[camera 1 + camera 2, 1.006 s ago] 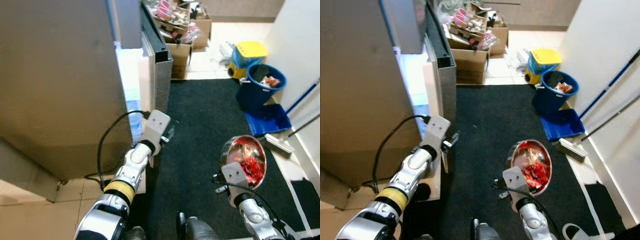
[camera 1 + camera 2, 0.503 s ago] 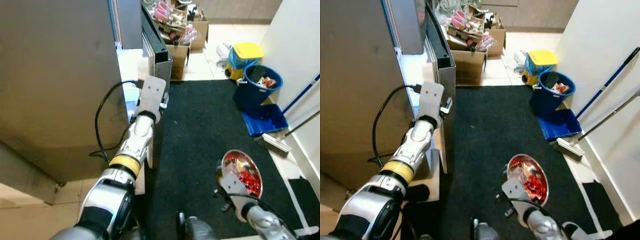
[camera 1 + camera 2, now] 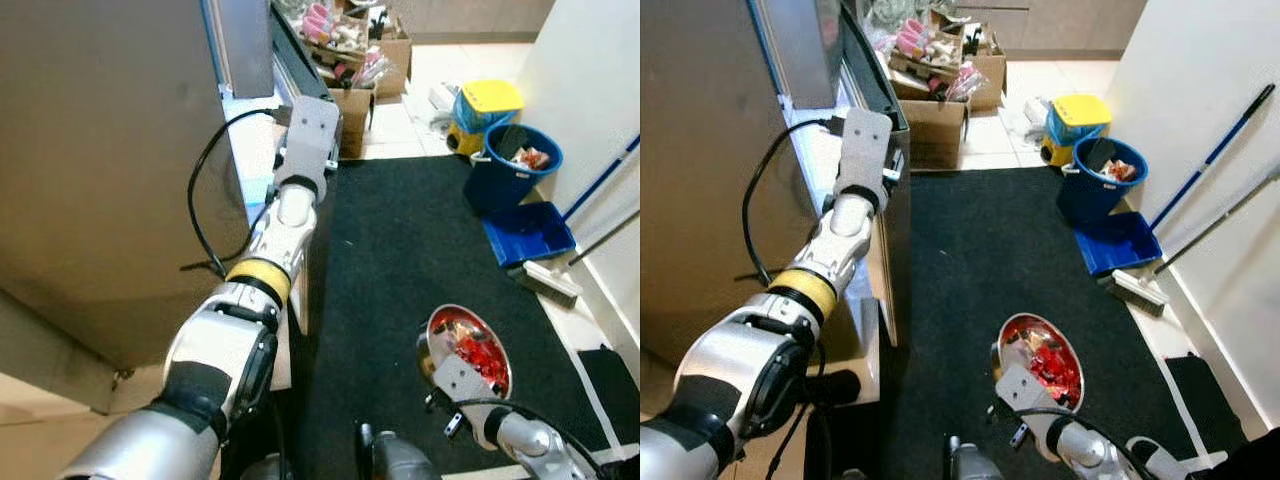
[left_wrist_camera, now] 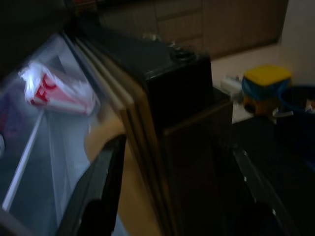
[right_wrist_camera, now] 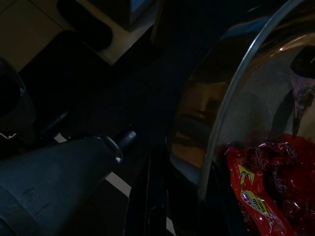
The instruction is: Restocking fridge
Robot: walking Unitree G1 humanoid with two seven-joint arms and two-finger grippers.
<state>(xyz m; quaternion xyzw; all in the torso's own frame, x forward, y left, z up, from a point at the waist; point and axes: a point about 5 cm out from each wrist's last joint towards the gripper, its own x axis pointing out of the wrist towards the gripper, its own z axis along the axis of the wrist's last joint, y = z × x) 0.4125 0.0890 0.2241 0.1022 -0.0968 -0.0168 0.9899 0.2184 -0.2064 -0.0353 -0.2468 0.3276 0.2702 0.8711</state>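
left arm up at the fridge door, right gripper gripping a steel bowl

the head views show the left gripper [image 3: 890, 165] by the fridge door [image 3: 318, 105] edge, its opening unclear; the left wrist view adds a red-and-white packet [image 4: 59, 91] on a shelf inside. the right gripper [image 3: 452, 400] clamps the rim of the steel bowl [image 3: 468, 345] of red wrappers [image 5: 263, 189], low over the black mat [image 3: 970, 270].

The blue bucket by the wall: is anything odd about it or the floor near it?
The blue bucket holds rubbish, and a blue dustpan lies on the black mat beside it. Nothing looks spilled.
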